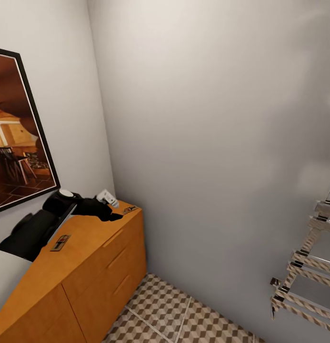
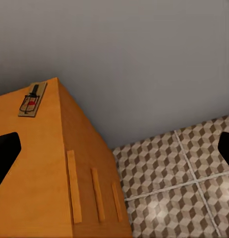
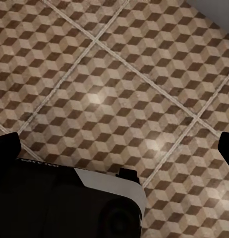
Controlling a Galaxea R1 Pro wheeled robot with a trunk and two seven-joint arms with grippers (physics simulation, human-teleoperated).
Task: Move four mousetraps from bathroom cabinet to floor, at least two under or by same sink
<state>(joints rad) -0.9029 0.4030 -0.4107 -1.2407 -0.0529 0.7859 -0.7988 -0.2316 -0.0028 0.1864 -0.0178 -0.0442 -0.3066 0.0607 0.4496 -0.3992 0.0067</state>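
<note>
Your left gripper hovers above the orange cabinet, fingers spread wide and empty; one mousetrap lies flat on the cabinet top near you, another mousetrap at the far corner beside the wall. Your right gripper hangs released over the cube-patterned bathroom floor; a chrome rack stands at the right.

The left arm reaches over the orange-brown cabinet, its black tool hanging just above the flat top near the far end. One mousetrap lies on the top just beyond the tool, by the corner. A second mousetrap lies behind the tool, beside the arm. A framed picture hangs above. Cube-patterned floor tiles show below, with a chrome rack opposite.
</note>
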